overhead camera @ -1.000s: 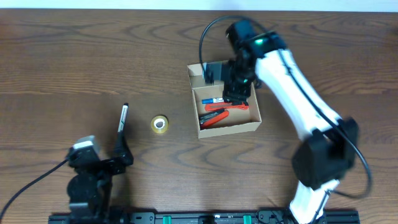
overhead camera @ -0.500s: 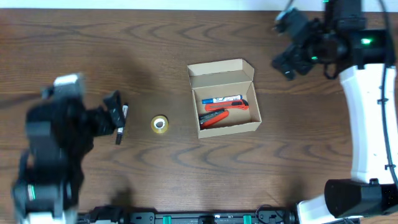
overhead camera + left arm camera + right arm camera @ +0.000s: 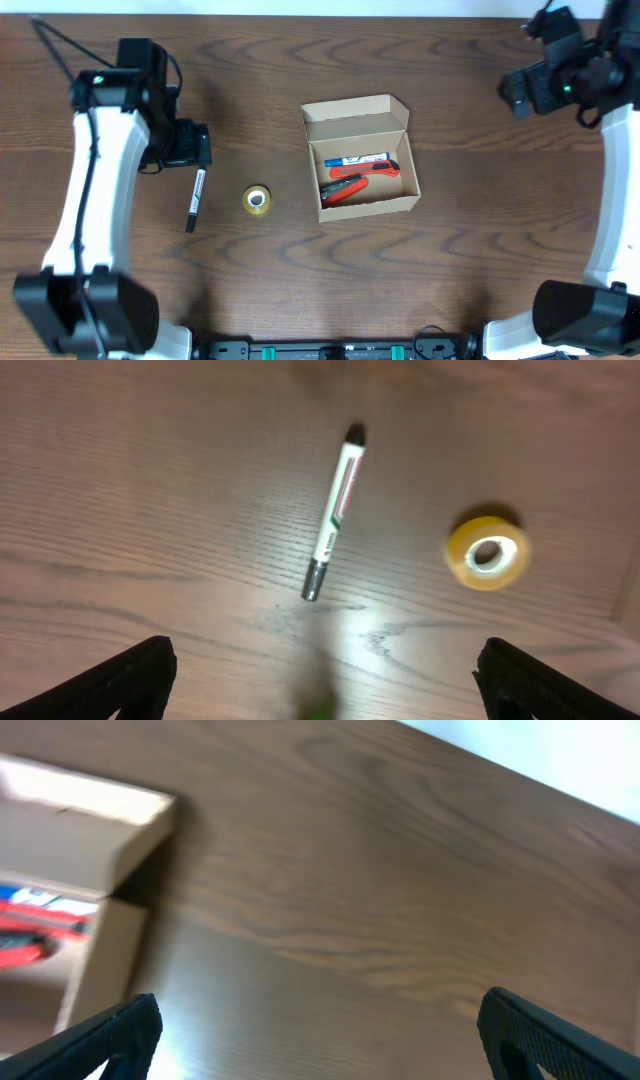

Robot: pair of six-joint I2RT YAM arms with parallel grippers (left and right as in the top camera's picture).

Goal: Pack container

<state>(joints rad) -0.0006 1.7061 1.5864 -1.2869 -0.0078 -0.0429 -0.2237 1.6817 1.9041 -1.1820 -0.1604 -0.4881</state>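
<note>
The tan cardboard container stands open at the table's middle, its flap lid up at the back. It holds a blue marker and a red cutter. Its corner shows in the right wrist view. A white marker with black ends lies on the table to the left, a yellow tape roll beside it. Both show in the left wrist view: the marker and the tape roll. My left gripper is open and empty above the marker. My right gripper is open and empty, far right of the container.
The brown wooden table fills the view. A black rail runs along the front edge. The light wall edge shows at the top right of the right wrist view.
My left arm has moved level toward the back of the table, over the marker. My right arm has pulled away from the container to the far right. The marker, tape and container have not moved.
</note>
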